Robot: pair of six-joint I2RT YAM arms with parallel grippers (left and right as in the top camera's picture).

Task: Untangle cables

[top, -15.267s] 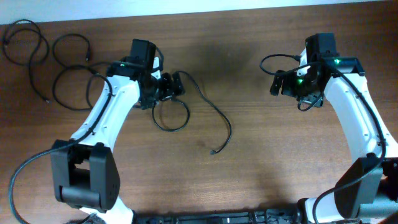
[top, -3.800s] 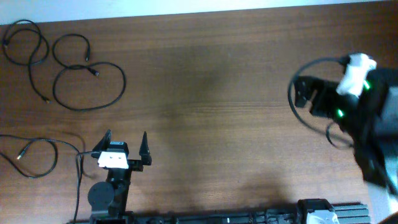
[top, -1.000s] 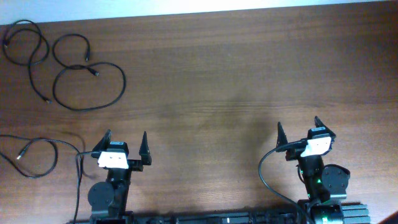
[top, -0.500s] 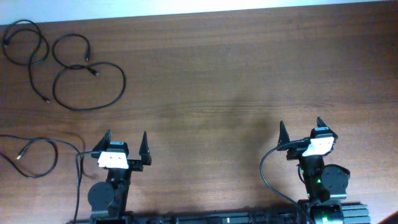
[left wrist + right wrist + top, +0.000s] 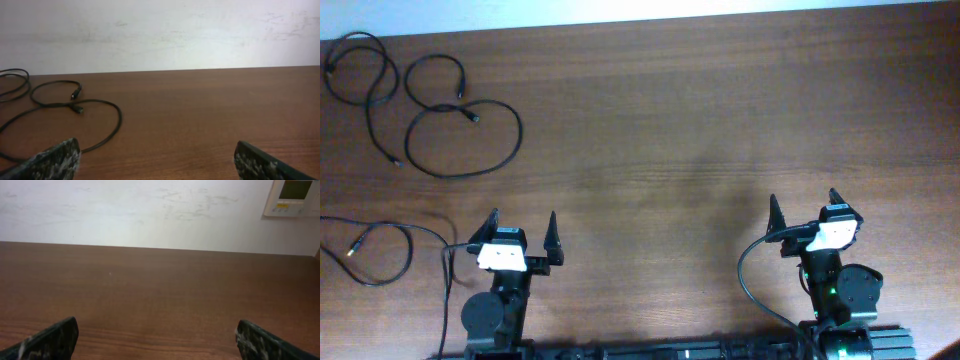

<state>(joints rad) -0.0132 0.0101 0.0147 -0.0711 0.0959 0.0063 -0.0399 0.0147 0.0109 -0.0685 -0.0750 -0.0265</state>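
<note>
Dark brown wooden table (image 5: 670,120) with a plain white wall (image 5: 160,30) behind it, nothing fancy. From overhead, the thin black cables (image 5: 472,116) sat in the far left corner of the table as loose separate loops, not a knot. Two of them lay just beside each other up there, and I couldn't tell if they touched. One more thin black cable with a small plug (image 5: 351,250) was curled near the left edge, closer to the front and just left of the left arm. The left gripper (image 5: 521,222) and the right gripper (image 5: 801,202) were both parked near the front edge, well apart from each other. Their fingers pointed toward the far side and were spread wide with nothing between them. A thicker black arm wire (image 5: 740,275) bowed out beside the right arm. In the left wrist view, the left gripper (image 5: 157,145) showed just its two speckled dark fingertips (image 5: 52,160) in the bottom corners, released and empty. The looped cables (image 5: 119,117) were lying flat on the wood ahead and to the left, well apart from the fingers. In the right wrist view, the right gripper (image 5: 157,324) was also wide open and holding nothing, with only bare wood in front. A small beige wall panel with a display (image 5: 292,197) was on the wall at the top right.
</note>
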